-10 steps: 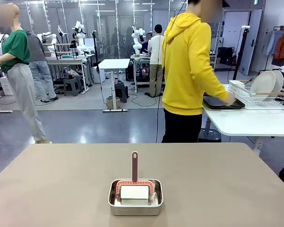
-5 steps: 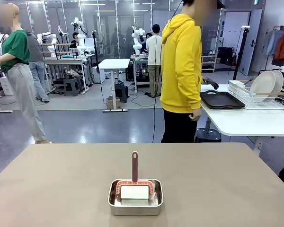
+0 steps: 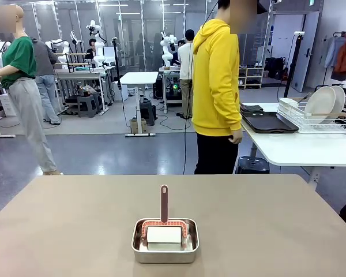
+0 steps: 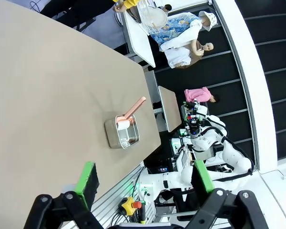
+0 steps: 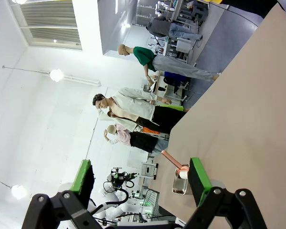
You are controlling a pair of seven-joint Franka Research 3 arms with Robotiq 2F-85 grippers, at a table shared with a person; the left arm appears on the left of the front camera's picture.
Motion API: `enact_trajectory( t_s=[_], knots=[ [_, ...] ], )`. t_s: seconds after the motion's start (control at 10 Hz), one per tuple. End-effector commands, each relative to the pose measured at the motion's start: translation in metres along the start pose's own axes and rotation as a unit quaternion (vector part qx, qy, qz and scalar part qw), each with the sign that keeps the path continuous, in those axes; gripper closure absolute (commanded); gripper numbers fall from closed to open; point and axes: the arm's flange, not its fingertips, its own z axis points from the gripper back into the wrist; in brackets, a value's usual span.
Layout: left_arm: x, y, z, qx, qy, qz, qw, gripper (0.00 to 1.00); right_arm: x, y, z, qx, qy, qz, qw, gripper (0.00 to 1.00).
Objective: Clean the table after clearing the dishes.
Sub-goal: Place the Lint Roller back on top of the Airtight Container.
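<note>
Both grippers (image 4: 143, 179) (image 5: 140, 176) hang open above the table (image 3: 277, 219).

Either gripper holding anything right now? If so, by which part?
Nothing is held. The left gripper and the right gripper are both open with nothing between the pads. The brush sits in the steel pan on the table, untouched.

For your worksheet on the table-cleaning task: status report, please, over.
Left claw open, right claw open, both empty. Table cleared of dishes; plates in rack on the white table. Steel pan with brush stands near edge.
</note>
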Motion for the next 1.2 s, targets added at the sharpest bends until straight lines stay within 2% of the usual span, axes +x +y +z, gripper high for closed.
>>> enact_trajectory(
  t_s=[0.0, 1.1],
  knots=[
    [-0.0037, -0.0028, -0.0007, 0.003, -0.009, -0.006, 1.0, 0.0, -0.0027, 0.003, 0.001, 0.003, 0.003, 0.003, 1.0, 0.0],
    [-0.0037, -0.0028, -0.0007, 0.003, -0.009, -0.006, 1.0, 0.0, -0.0027, 0.003, 0.001, 0.003, 0.003, 0.003, 1.0, 0.0]
  ],
)
